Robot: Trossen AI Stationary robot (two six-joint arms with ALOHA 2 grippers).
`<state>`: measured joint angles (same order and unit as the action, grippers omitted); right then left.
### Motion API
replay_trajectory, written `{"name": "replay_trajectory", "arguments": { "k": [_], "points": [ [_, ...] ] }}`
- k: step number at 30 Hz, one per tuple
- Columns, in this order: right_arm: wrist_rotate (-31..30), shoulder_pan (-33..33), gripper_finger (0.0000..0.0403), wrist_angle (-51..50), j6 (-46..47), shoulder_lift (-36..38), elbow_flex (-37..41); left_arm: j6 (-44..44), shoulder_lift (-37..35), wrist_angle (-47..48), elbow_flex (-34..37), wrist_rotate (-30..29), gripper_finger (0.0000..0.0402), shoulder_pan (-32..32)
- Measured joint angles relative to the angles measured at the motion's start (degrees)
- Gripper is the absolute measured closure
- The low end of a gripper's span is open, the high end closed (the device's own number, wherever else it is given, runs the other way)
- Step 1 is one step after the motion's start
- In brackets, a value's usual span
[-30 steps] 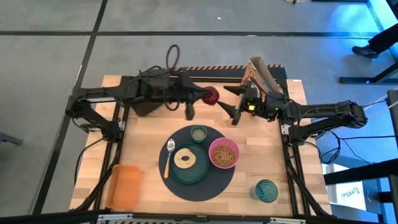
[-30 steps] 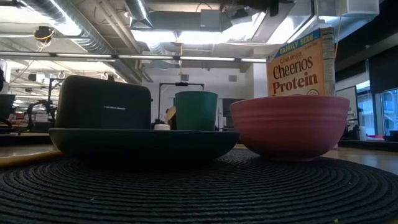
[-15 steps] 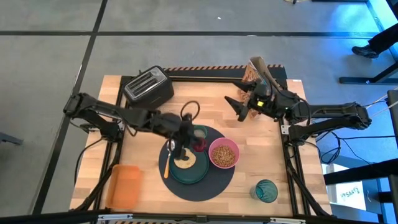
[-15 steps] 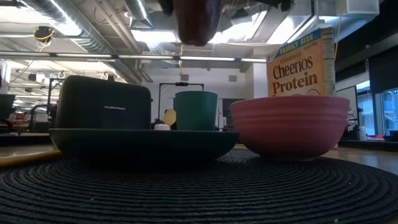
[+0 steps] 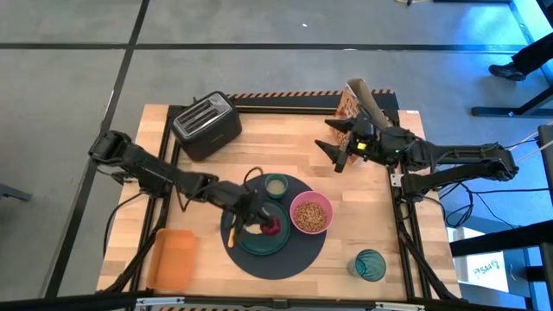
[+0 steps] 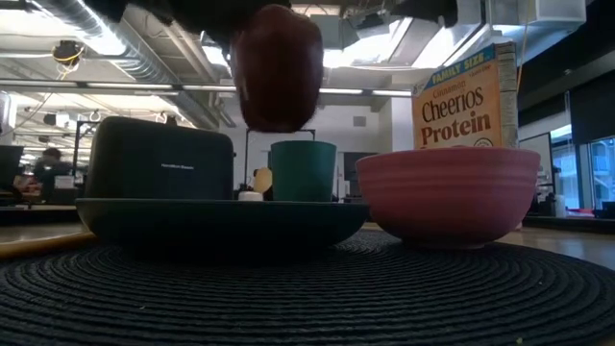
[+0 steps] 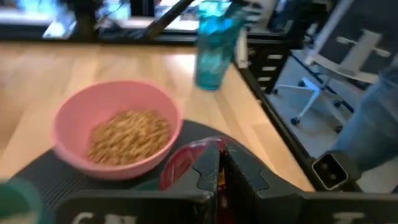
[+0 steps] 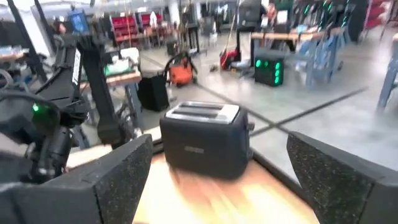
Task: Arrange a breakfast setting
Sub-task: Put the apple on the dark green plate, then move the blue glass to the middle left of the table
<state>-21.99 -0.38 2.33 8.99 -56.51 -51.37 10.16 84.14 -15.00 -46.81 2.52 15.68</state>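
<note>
L gripper [image 5: 263,226] gripping red apple [image 6: 277,67] above teal plate [image 6: 221,219], clear of rim

counter [image 5: 285,164]: pale wood planks, matt, visible grain
round dark mat [image 6: 384,288]: woven cord, coarse concentric ribs
red apple [image 6: 277,67]: smooth, glossy skin
pink bowl [image 6: 448,195]: matt plastic look, faint ridges
teal plate [image 6: 221,219]: smooth, dull sheen
teal tumbler [image 7: 214,43]: translucent, glossy
toaster [image 8: 205,140]: black, smooth, satin
cereal box [image 6: 466,96]: printed cardboard
</note>
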Motion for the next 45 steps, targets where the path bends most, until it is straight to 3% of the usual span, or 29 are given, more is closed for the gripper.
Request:
{"name": "replay_trajectory", "arguments": {
  "k": [4, 11, 20, 25, 30, 33, 39, 45],
  "points": [
    [1.97, 0.00, 0.0045, -3.93, 1.71, 0.00, 0.00, -7.52, 3.48, -8.02, 3.21, -0.11, 0.0392, 2.87],
    [3.17, 0.02, 0.0045, -5.29, 3.09, 0.00, 0.00, -6.12, 9.51, -9.04, 2.72, -1.86, 0.0390, 3.94],
    [4.99, 0.02, 0.0045, -7.65, 6.13, 0.20, 0.00, -3.78, 11.93, -8.95, 1.86, -2.04, 0.0386, 3.85],
    [5.19, 0.04, 0.0045, -12.47, 8.79, 1.79, 0.00, 0.16, 11.93, -7.06, 1.86, -2.59, 0.0354, 3.85],
    [5.15, 0.04, 0.0045, -14.31, 10.67, 4.70, 0.00, 8.47, 11.91, -7.32, 1.86, -7.79, 0.0303, 3.85],
    [5.17, 0.04, 0.0045, -16.47, 12.11, 6.32, 0.00, 8.79, 11.61, -7.11, 1.67, -8.49, 0.0272, 3.71],
    [9.63, 0.07, 0.0045, -38.42, 19.69, 6.38, -5.64, 5.93, 4.63, -5.82, -0.57, -9.31, 0.0232, 2.28],
    [21.37, 0.49, 0.0051, -54.61, 26.29, 2.46, -12.66, 3.18, -5.45, 1.13, -3.35, -11.04, 0.0218, -1.73]
  ]
}}
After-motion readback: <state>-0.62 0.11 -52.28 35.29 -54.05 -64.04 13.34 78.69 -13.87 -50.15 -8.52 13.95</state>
